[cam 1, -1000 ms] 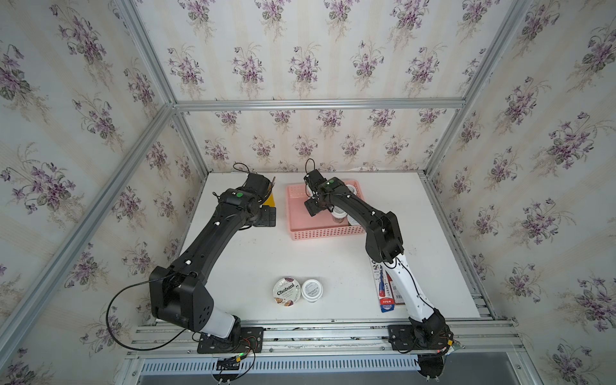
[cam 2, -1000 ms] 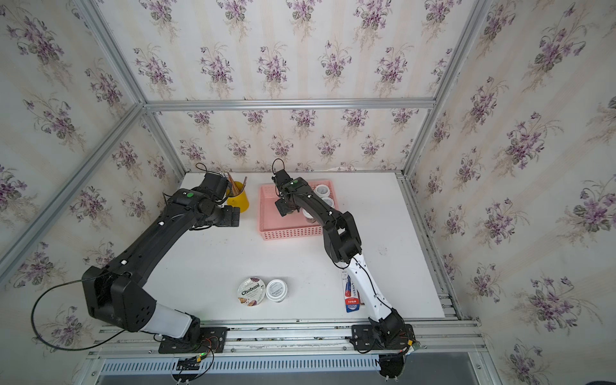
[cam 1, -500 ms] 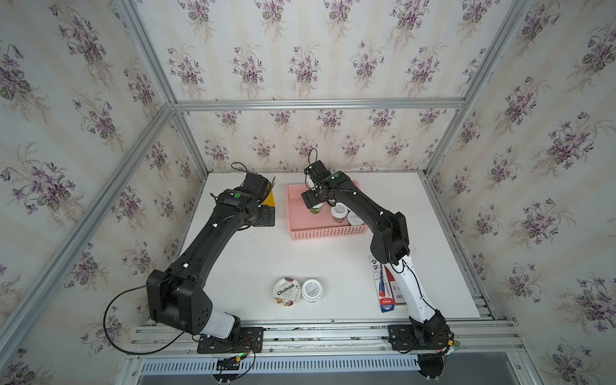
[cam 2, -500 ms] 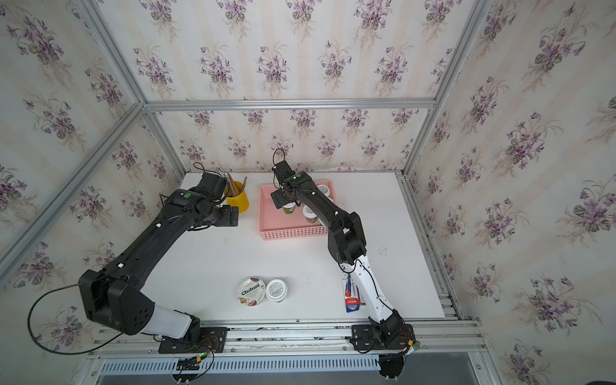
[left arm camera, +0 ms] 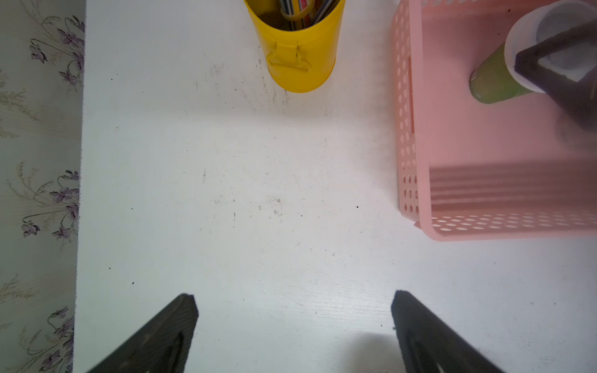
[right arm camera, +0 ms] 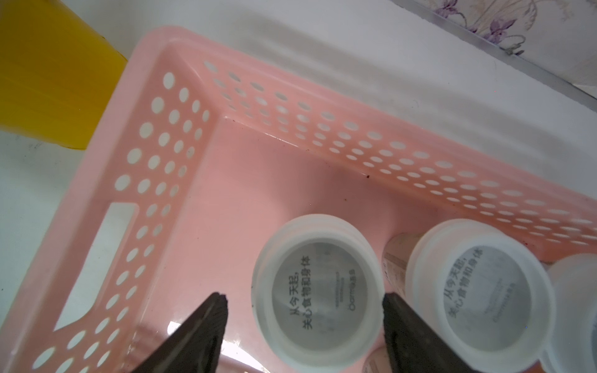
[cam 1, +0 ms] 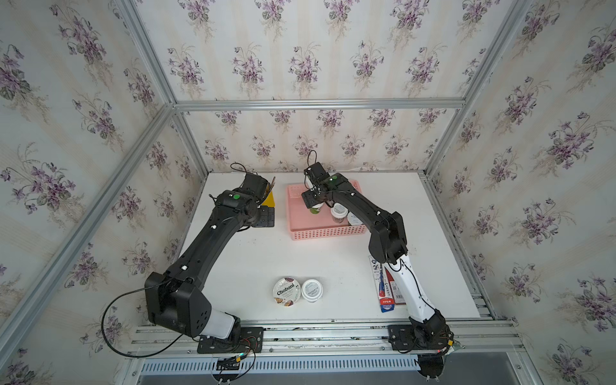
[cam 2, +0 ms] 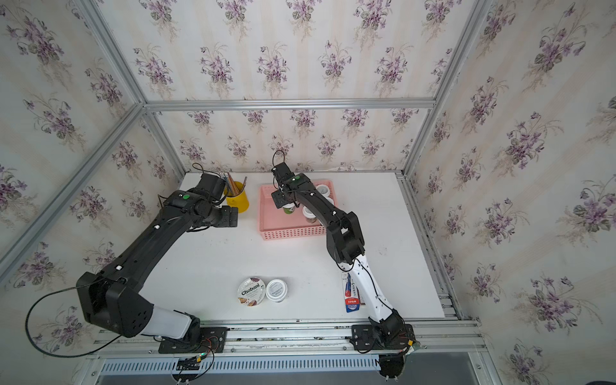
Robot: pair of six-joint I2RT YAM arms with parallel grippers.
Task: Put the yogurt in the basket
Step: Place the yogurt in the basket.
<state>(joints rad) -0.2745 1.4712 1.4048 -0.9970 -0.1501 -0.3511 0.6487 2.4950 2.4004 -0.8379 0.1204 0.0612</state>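
The pink basket (cam 1: 320,231) (cam 2: 290,233) stands at the back of the table. My right gripper (right arm camera: 305,297) (cam 1: 311,200) hangs inside it, open. Its fingers straddle a white-lidded, green-bodied yogurt cup (right arm camera: 318,290) (cam 1: 315,209) that stands on the basket floor, with a gap on one side. Several more yogurt cups (cam 1: 339,213) (cam 2: 322,190) stand beside it in the basket. A Chobani cup (cam 1: 286,291) and a white-lidded cup (cam 1: 312,290) sit together near the table's front. My left gripper (left arm camera: 294,297) (cam 1: 265,216) is open over bare table, left of the basket.
A yellow pencil cup (cam 2: 237,200) (left arm camera: 297,58) stands just left of the basket, close to my left wrist. Flat red and blue packets (cam 1: 383,286) lie at the front right, partly under my right arm. Wallpapered walls and metal rails enclose the table.
The green-bodied cup was hidden under my right gripper a second ago. It now shows beneath the gripper on the basket floor. The right wrist shifted slightly. The left arm barely moved.
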